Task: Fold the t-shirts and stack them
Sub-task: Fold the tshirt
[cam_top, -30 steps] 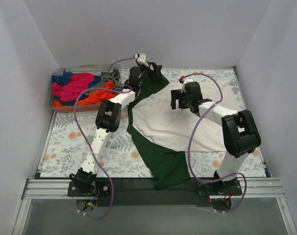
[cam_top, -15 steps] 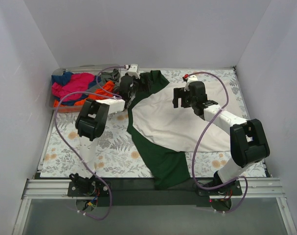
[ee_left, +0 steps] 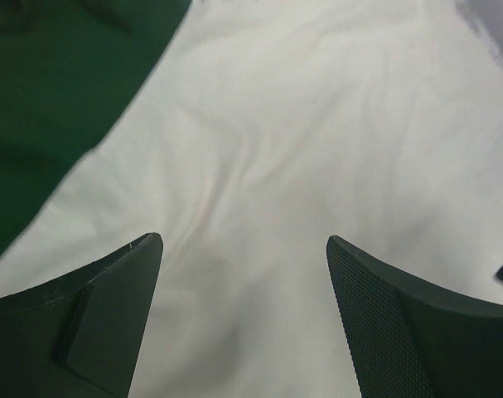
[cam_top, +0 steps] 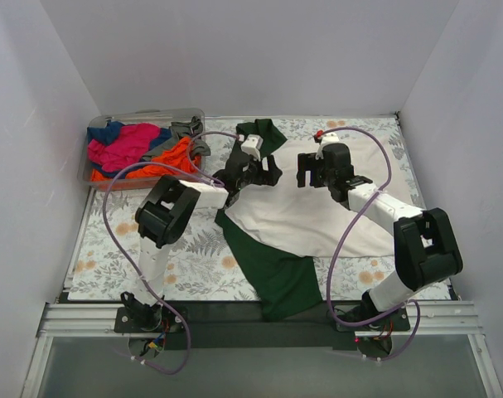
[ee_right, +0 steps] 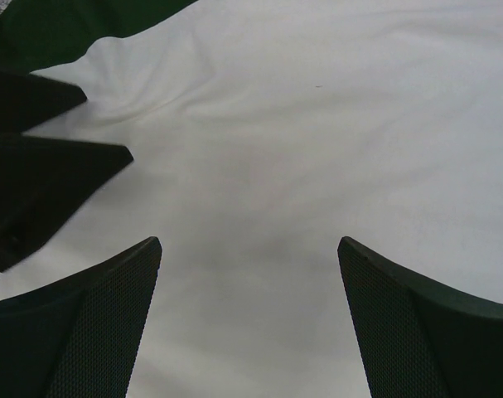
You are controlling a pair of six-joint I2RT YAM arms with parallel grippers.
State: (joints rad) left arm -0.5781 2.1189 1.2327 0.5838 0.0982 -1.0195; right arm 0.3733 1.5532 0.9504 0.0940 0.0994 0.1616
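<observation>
the left claw (ee_left: 243, 240) hung with its jaws spread wide and nothing between them, low over the cream t-shirt (cam_top: 301, 211). the shirt's pale, wrinkled body lay directly beneath and ahead of the claw; whether the tips touched the cloth could not be told. ahead and to the left of this claw, the shirt's far green part (ee_left: 44, 91) came into its wrist view. the right claw (ee_right: 249, 240) was likewise spread and empty over the same pale cloth, with the left claw's dark fingers just to its left, apart from it. behind the left claw, toward the arm bases, the near green sleeve (cam_top: 272, 274) trailed across the floral table (cam_top: 169, 266). well off to the left claw's outer side sat the clear bin (cam_top: 143, 114), holding a magenta tee (cam_top: 123, 145), an orange tee (cam_top: 164, 162), a blue tee (cam_top: 106, 133) and a grey tee (cam_top: 185, 128) in a heap.
</observation>
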